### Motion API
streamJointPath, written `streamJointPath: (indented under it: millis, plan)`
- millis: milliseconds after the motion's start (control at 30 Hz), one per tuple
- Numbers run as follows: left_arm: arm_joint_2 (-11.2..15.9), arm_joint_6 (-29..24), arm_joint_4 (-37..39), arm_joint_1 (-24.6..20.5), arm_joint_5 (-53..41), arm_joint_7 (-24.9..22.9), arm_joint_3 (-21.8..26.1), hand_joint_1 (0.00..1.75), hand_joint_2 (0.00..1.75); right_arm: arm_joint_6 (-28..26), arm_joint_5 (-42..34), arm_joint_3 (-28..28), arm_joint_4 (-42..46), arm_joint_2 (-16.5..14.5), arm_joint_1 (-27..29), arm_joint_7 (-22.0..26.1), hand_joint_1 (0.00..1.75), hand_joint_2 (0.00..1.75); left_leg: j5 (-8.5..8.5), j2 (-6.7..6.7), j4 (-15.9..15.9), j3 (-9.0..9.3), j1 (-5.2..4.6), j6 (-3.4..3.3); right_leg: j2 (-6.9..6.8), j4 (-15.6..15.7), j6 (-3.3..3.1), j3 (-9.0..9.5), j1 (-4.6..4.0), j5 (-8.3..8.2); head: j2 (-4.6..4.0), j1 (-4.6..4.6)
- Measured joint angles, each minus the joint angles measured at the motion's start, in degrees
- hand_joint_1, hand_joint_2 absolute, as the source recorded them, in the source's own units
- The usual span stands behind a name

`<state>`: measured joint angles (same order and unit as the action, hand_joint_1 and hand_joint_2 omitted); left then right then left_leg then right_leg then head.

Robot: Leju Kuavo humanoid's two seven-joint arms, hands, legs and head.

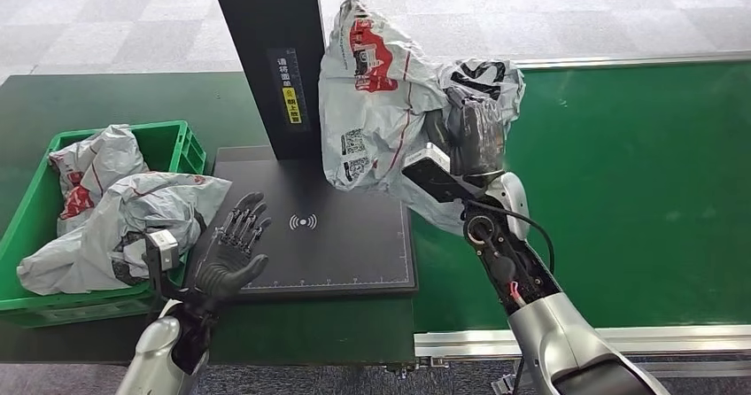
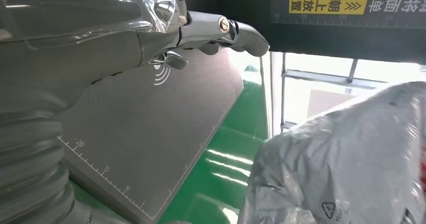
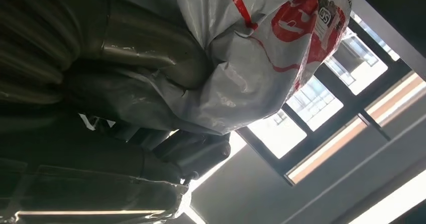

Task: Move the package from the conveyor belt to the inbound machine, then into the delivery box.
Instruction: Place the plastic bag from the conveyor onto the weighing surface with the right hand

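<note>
My right hand [image 1: 472, 131] grips a grey plastic package [image 1: 376, 103] with red print and lifts it above the right side of the black inbound machine plate [image 1: 345, 253], in front of the machine's black post [image 1: 270, 58]. The right wrist view has the package [image 3: 261, 43] pressed against the hand's fingers [image 3: 150, 53]. My left hand [image 1: 232, 251] hovers open over the plate's left edge, fingers spread, holding nothing. In the left wrist view its fingers [image 2: 221, 30] reach over the plate [image 2: 150, 128], with the package [image 2: 346, 158] close by.
A green delivery box [image 1: 22, 227] at the left holds two grey packages [image 1: 124, 218]. The green conveyor belt [image 1: 638, 174] runs to the right of the machine, with a metal rail [image 1: 620, 335] along its near edge. A yellow label [image 1: 291, 104] sits on the post.
</note>
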<state>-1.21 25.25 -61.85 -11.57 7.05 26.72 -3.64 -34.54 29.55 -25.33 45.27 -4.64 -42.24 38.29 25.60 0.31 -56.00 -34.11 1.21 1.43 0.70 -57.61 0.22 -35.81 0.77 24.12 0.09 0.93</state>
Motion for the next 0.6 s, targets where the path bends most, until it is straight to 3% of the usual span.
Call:
streamJointPath:
  millis: [133, 300, 500, 600]
  plan:
    - [0.0, -0.1, 0.2, -0.2, 0.2, 0.4, 0.0, 0.00, 1.75, 3.0, 2.6, -0.9, 0.4, -0.2, 0.0, -2.8, 1.75, 1.75, 0.00, 0.02, 0.0, -0.03, 0.00, 0.00, 0.00, 0.0, 0.00, 0.02, 0.00, 0.00, 0.00, -0.02]
    - [0.3, 0.2, 0.2, 0.1, 0.2, 0.7, 0.0, 0.00, 1.75, 17.5, 11.2, -6.7, -5.7, -0.9, -2.2, -11.9, 1.75, 1.75, -0.02, -0.09, 0.0, -0.01, 0.01, 0.00, -0.04, 0.0, 0.00, 0.02, -0.01, 0.00, 0.00, 0.00]
    - [0.7, 0.3, 0.2, 0.5, 0.1, 0.8, 0.0, 0.00, 1.75, 21.5, 12.9, -10.9, -10.5, -1.3, -3.3, -13.4, 1.75, 1.75, -0.02, -0.13, 0.0, -0.05, 0.01, 0.01, -0.08, 0.0, 0.00, 0.01, -0.01, 0.00, 0.00, 0.00]
    - [0.8, 0.6, 0.2, 0.4, 0.0, 0.7, 0.0, 0.00, 1.75, 28.7, 14.8, -13.1, -12.8, -1.5, -4.5, -14.5, 1.75, 1.75, -0.02, -0.11, 0.0, -0.05, 0.00, 0.00, -0.08, 0.0, 0.00, 0.01, 0.00, 0.00, 0.00, 0.00]
